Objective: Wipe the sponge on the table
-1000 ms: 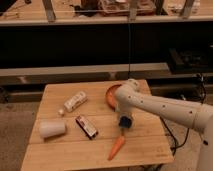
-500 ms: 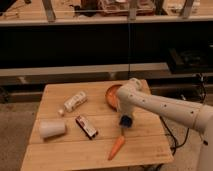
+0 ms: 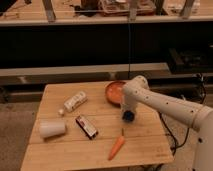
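The light wooden table (image 3: 60, 155) fills the lower middle of the camera view. My white arm reaches in from the right and bends down over the table's right half. At its lower end my gripper (image 3: 128, 116) points down at the planks, shut. It hovers a little above the tabletop just in front of the orange bowl (image 3: 113, 91). The arm's wrist hides most of the fingers.
An orange carrot (image 3: 116, 147) lies near the front edge below the gripper. A dark red-and-white flat box (image 3: 86, 126), a white cup on its side (image 3: 52, 129) and a lying white bottle (image 3: 75, 102) occupy the left half. A long pale shelf (image 3: 75, 69) runs behind.
The gripper has moved a little to the right and toward the bowl over the tabletop. The other objects have stayed put.
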Robot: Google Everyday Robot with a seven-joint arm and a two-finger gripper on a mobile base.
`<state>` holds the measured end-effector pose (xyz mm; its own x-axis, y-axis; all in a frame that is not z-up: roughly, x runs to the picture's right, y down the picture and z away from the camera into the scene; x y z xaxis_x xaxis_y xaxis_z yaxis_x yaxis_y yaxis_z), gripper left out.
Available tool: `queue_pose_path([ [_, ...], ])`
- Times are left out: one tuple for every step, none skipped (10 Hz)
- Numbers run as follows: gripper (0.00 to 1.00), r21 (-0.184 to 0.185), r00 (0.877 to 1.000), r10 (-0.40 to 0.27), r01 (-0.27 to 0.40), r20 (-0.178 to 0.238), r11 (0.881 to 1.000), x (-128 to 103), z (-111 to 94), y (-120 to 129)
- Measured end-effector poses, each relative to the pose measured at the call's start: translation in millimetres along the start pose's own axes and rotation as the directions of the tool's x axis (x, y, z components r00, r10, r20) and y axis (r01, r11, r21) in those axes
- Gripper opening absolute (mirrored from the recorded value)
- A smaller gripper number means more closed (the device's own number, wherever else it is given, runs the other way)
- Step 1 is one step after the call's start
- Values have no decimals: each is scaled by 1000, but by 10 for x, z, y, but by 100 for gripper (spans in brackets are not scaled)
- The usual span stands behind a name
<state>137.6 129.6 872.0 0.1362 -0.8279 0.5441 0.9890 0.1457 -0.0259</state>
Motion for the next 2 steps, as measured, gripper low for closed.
queue_pose_path([
  [0, -4, 1000, 2, -2, -8, 1000, 39, -16, 40],
  [0, -8, 1000, 5, -5, -18, 1000, 88, -45, 66],
])
